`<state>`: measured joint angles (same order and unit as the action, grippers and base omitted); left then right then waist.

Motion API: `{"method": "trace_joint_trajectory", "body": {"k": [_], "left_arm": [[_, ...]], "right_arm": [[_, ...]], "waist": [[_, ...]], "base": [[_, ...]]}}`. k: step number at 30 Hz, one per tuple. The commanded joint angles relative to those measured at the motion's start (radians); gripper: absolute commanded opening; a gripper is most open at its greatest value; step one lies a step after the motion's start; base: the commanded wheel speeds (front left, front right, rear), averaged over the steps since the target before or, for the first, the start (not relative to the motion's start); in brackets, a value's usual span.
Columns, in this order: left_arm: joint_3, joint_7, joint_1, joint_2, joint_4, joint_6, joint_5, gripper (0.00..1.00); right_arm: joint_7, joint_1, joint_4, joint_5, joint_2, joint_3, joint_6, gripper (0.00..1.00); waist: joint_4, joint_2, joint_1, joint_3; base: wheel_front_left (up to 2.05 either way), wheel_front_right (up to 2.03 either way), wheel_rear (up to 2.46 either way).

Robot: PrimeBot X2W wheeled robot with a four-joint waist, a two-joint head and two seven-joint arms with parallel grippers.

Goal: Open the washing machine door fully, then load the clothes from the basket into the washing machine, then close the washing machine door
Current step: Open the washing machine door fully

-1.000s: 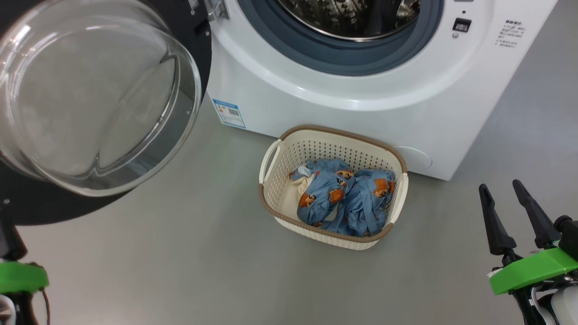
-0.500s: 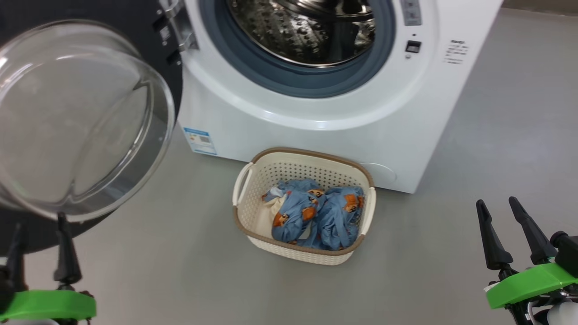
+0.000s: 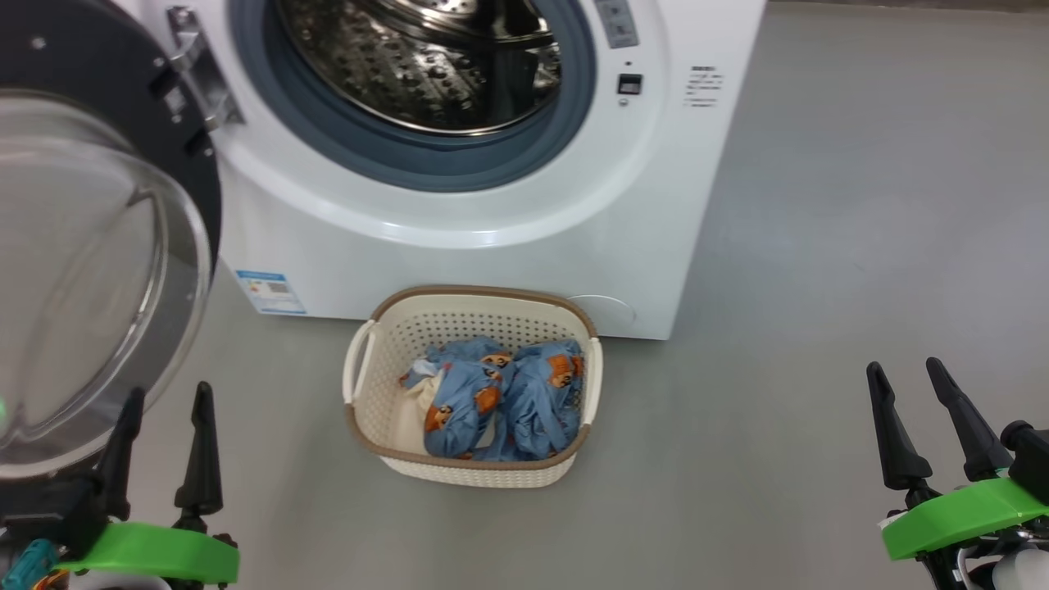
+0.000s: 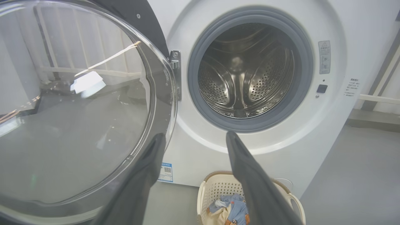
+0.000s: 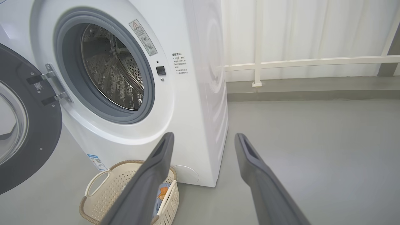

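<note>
Left gripper (image 3: 167, 392) and right gripper (image 3: 903, 365) are standing wide, holding nothing. The basket (image 3: 475, 291) of clothes (image 3: 500, 397) is sitting between them, apparently touching the washing machine (image 3: 492, 238). The washing machine door (image 3: 82, 270) is hanging open beside the left gripper.

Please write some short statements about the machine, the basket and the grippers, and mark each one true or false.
1. The door of the machine is open. True.
2. The clothes lie inside the machine. False: they lie in the basket.
3. The left gripper and the right gripper are both open. True.
4. The basket stands on top of the machine. False: it stands on the floor, in front of the machine.
5. The right gripper holds a garment. False: it holds nothing.
</note>
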<state>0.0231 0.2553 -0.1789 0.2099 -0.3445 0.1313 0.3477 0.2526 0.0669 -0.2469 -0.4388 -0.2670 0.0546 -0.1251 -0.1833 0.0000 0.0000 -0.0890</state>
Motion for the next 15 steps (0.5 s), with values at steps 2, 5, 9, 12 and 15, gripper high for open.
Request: {"method": "trace_joint_trajectory", "body": {"k": [2, 5, 9, 12, 15], "left_arm": [[0.011, 0.006, -0.006, 0.041, 0.038, -0.001, 0.021, 1.0], [-0.018, 0.006, -0.006, 0.048, 0.047, -0.001, 0.04, 1.0], [-0.04, 0.006, -0.004, 0.046, 0.057, -0.001, 0.048, 1.0], [-0.056, 0.006, 0.001, 0.043, 0.063, -0.001, 0.058, 1.0], [-0.07, 0.006, 0.007, 0.044, 0.063, -0.001, 0.069, 1.0]], "right_arm": [[0.009, 0.0, 0.027, 0.001, -0.014, 0.009, -0.006, 1.0], [0.009, 0.0, 0.028, 0.002, -0.012, 0.01, -0.006, 1.0], [0.009, 0.0, 0.028, 0.002, -0.011, 0.01, -0.006, 1.0], [0.009, -0.003, 0.028, 0.001, -0.011, 0.01, -0.006, 1.0], [0.009, -0.007, 0.028, 0.0, -0.01, 0.009, -0.006, 1.0]], "waist": [[0.055, 0.0, 0.0, -0.002], [0.092, 0.0, 0.0, -0.004], [0.124, 0.0, 0.0, -0.004], [0.143, 0.0, 0.0, -0.001], [0.159, 0.0, 0.0, 0.002]], "base": [[0.0, 0.0, 0.0], [0.0, 0.0, 0.0], [0.0, 0.0, 0.0], [0.0, 0.0, 0.0], [0.0, 0.0, 0.0]]}}
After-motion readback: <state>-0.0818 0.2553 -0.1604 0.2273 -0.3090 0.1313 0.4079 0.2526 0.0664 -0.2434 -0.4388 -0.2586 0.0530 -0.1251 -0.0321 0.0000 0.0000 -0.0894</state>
